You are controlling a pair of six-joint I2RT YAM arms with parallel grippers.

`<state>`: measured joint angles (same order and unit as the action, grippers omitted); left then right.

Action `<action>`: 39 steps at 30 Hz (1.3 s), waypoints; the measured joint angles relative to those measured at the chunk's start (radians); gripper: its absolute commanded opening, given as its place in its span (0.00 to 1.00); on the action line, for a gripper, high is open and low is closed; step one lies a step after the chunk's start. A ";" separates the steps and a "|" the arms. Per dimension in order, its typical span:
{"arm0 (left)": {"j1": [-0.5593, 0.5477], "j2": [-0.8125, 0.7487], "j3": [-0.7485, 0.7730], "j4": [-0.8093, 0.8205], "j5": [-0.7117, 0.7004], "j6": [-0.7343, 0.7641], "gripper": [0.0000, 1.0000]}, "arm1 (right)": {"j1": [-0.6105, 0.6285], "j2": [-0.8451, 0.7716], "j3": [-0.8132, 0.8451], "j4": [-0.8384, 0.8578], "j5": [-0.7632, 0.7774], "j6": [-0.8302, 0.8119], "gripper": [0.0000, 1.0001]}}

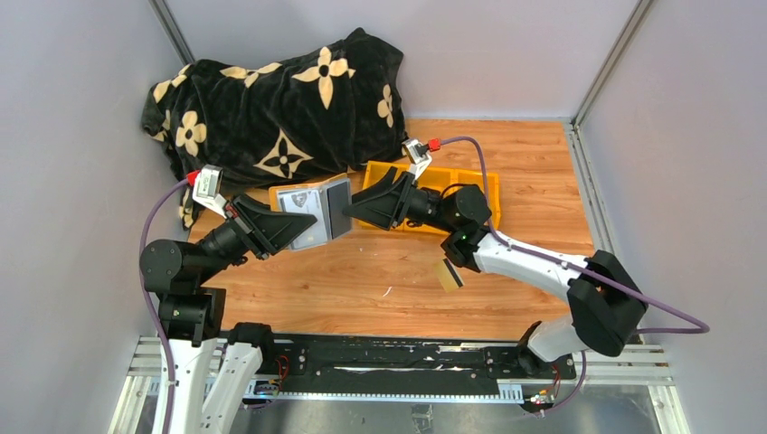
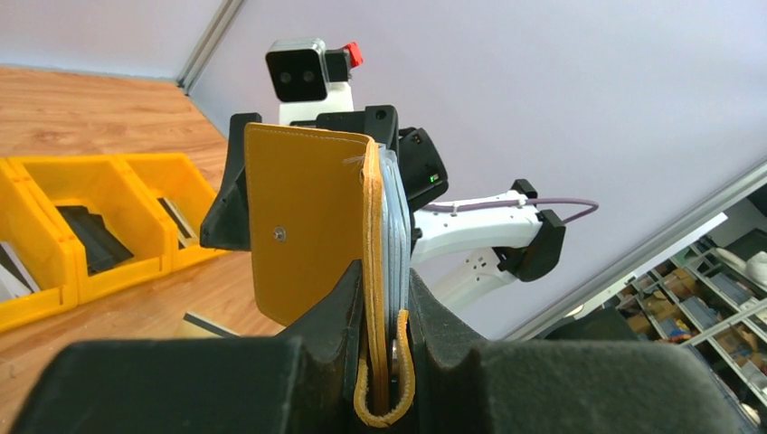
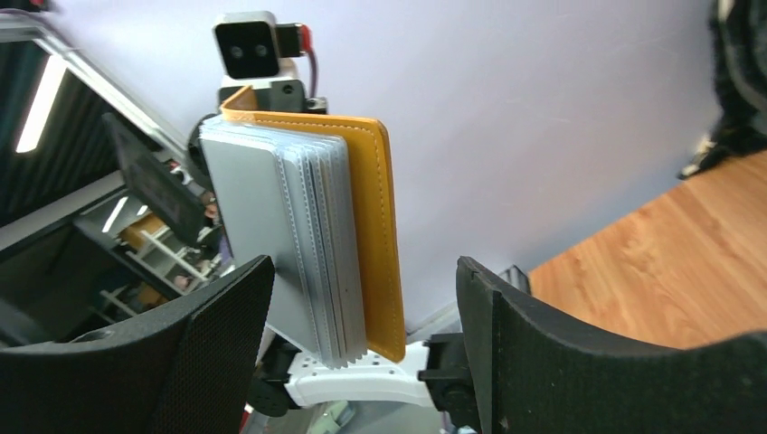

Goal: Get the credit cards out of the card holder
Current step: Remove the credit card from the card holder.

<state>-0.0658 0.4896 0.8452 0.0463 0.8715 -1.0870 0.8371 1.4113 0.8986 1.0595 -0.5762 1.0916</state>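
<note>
Mustard-tan holder [image 1: 315, 214] is held open above the surface [image 1: 362, 289], pinched by one edge between the left fingers [image 2: 389, 316]. Its grey pockets face the right fingers [image 3: 362, 271], which stand spread just beside it. One tan card [image 1: 449, 276] lies on the surface under the right arm.

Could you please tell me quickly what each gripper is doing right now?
Left gripper: closed, holding the card holder.
Right gripper: open, holding nothing.

Bright, even, diffuse light, soft faint shadows on the wooden table [image 1: 362, 280], strip lamp [image 3: 38, 104] flaring at right wrist view's edge, near foreground soft in both wrist views, overhead sharp.
</note>
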 measured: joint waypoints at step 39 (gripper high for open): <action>0.000 0.000 0.028 0.039 0.021 -0.023 0.00 | 0.080 0.079 -0.042 0.445 -0.079 0.256 0.45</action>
<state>-0.0658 0.4892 0.8730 0.0853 0.8928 -1.1095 0.9169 1.4906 0.8562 1.5043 -0.6556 1.3479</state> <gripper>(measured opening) 0.176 0.476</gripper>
